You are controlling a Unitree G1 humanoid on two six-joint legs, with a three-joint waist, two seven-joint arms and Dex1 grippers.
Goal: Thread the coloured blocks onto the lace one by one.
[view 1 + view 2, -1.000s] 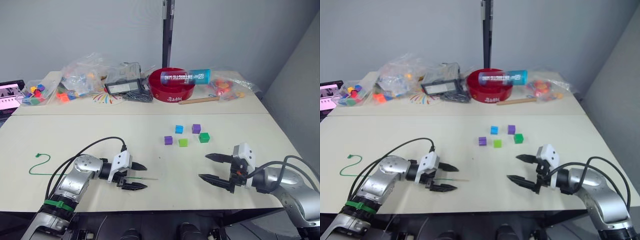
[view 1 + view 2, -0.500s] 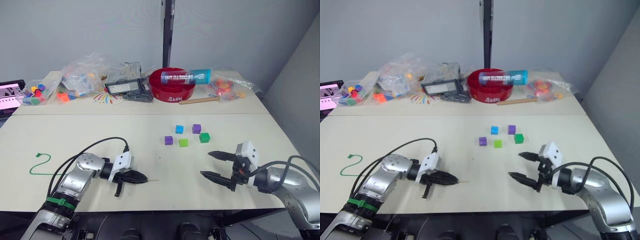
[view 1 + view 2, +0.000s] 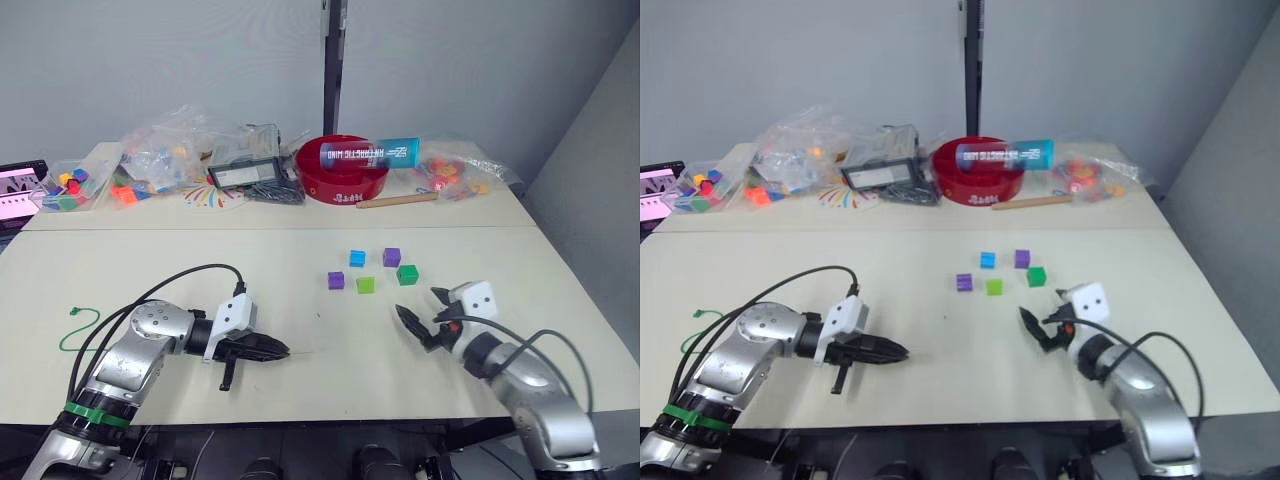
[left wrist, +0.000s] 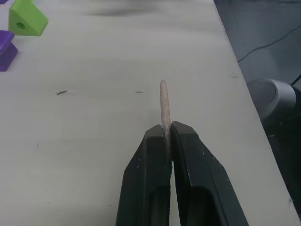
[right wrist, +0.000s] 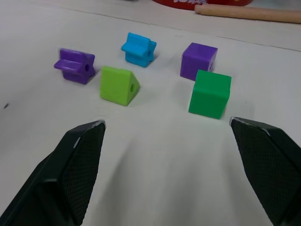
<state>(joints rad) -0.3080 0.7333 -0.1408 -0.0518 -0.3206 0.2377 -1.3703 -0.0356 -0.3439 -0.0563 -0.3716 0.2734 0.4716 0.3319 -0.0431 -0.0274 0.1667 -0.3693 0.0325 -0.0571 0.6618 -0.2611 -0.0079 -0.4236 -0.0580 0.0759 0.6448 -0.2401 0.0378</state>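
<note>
On your far left, the thin green cord of the lace (image 3: 78,328) curls on the pale desk (image 3: 150,260) near its left edge, and its stiff pale tan tip (image 4: 163,106) pokes out from between the two black fingers of your left gripper (image 3: 272,350), which are pressed together on it low over the desk's near half. Behind, along the far edge of the desk, you have clear plastic bags of small coloured pieces (image 3: 150,160), then a red round bowl (image 3: 344,178) with white lettering on its side too small to read, and a blue and clear tube (image 3: 370,153) lying across it whose label cannot be made out with confidence. A wooden dowel (image 3: 398,200) lies on the desk just right of the bowl. Nearer, mid-desk, the five coloured blocks sit in a loose cluster: a purple notched block (image 5: 75,66), a lime green wedge-shaped block (image 5: 118,85) beside it, a cyan-blue notched block (image 5: 139,49) behind those, a purple cube (image 5: 199,59), and a darker green cube (image 5: 210,93) just in front of that one. Your right gripper (image 3: 422,315) hovers on the near right side of the cluster, its black fingers (image 5: 79,155) spread wide apart and holding nothing, aimed towards the blocks.
</note>
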